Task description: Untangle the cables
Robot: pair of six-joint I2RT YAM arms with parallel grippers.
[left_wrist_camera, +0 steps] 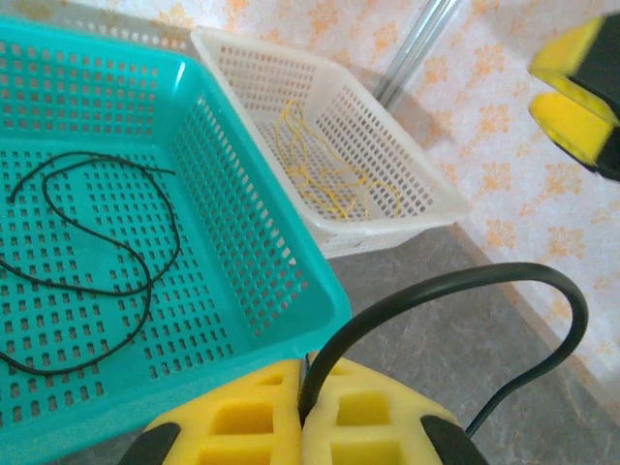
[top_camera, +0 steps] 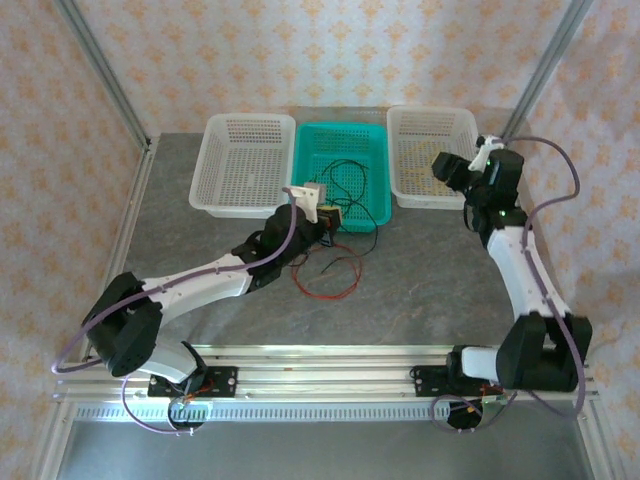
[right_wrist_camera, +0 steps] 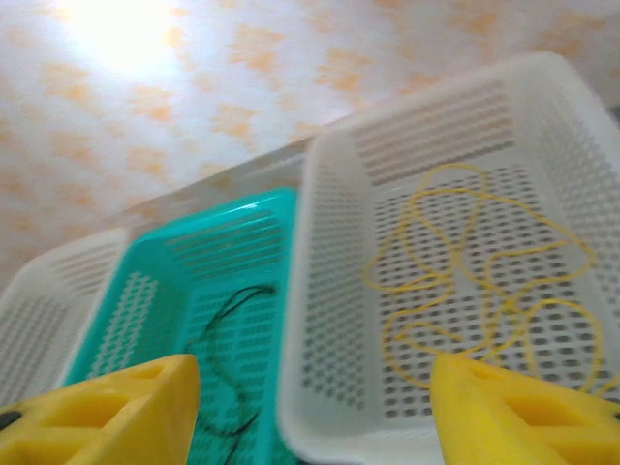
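Left tool (left_wrist_camera: 302,421): clenched on black cable (left_wrist_camera: 441,283), just beside teal basket (left_wrist_camera: 257,242) | Right tool (right_wrist_camera: 312,392): released, fingers apart above right white basket (right_wrist_camera: 300,291) | Yellow cable (left_wrist_camera: 325,179): coiled in that basket | Black strand (left_wrist_camera: 177,242): looped in teal basket | Red cable (top_camera: 325,282): on desk (top_camera: 430,300), near left tool
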